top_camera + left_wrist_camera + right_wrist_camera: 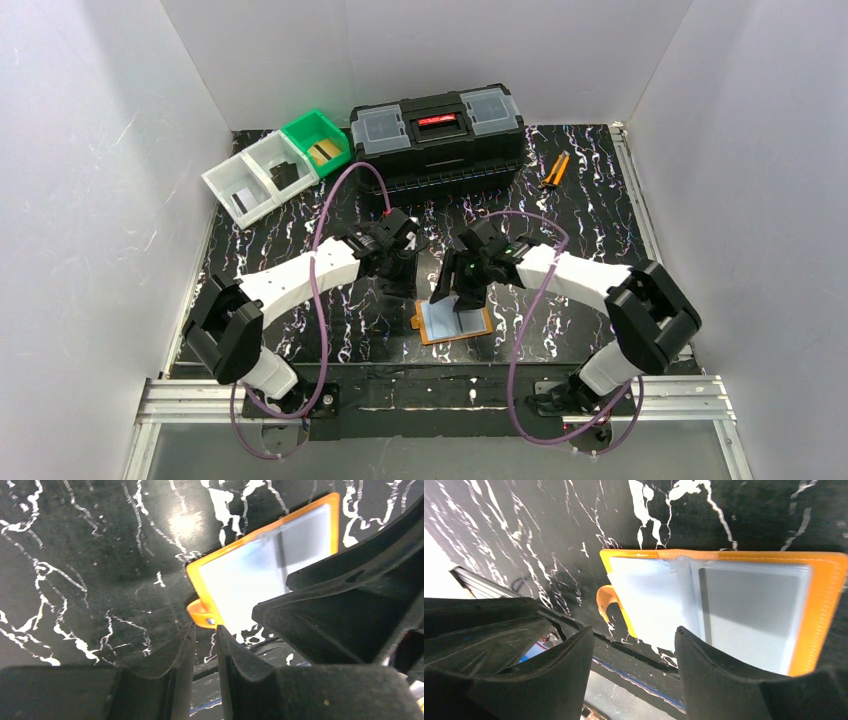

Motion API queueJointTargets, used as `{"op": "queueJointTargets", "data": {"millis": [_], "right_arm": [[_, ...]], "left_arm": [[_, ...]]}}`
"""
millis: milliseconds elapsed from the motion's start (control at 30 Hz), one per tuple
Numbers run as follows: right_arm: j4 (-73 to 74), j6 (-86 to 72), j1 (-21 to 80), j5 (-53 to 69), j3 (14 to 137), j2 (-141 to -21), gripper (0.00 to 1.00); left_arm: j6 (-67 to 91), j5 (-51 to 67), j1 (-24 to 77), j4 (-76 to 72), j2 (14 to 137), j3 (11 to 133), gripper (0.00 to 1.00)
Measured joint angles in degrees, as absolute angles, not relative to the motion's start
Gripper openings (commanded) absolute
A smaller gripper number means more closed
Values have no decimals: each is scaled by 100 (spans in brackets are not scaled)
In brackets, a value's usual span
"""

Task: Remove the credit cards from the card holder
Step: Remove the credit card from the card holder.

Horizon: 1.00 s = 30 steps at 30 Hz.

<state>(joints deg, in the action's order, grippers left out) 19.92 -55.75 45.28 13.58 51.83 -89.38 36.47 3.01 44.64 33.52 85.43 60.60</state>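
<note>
The card holder (455, 324) is seen lying open and flat on the table (600, 210), close to the near edge and between the two arms; its orange rim frames clear bluish pockets, and a small orange tab (200, 613) sticks out from one side.

The left gripper (400, 276) is held just beside the holder's left far corner; from the left wrist, its fingers (170, 655) are parted by only a narrow slit, with nothing pinched between them; their tips are seen next to the tab, though whether it is touched cannot be told.

The right gripper (462, 296) is held over the holder's far edge; from the right wrist, its fingers (704, 665) are spread wide, nothing is gripped, and the gap between them is seen over the side of the holder that bears the tab; contact with the plastic cannot be judged.

The cards are found well apart from the holder, at the far left of the table; a gold-tan card (323, 152) is seen in the green bin (305, 128), and dark cards (284, 175) are seen in the white bins (225, 180) beside it.

A toolbox (438, 135) is placed along the far edge, just right of the bins; pliers (554, 171) are laid to its right.
</note>
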Motion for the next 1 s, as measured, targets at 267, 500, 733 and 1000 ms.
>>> {"op": "queueJointTargets", "data": {"millis": [267,500,733,1000], "right_arm": [[2106,-5542,3896,1068,4617,-7791,49],[2314,-5551,3809,913,4034,-7629,41],[2359,-5551,3809,871,3767,-7616,36],[2342,-5540,3809,869,3758,-7743,34]], "left_arm": [[3616,652,4987,3247,9249,6965,27],[3597,711,5310,3041,10217,7306,24],[3496,491,5288,3048,10545,7161,17],[3487,410,5280,3044,10569,7000,13]]}}
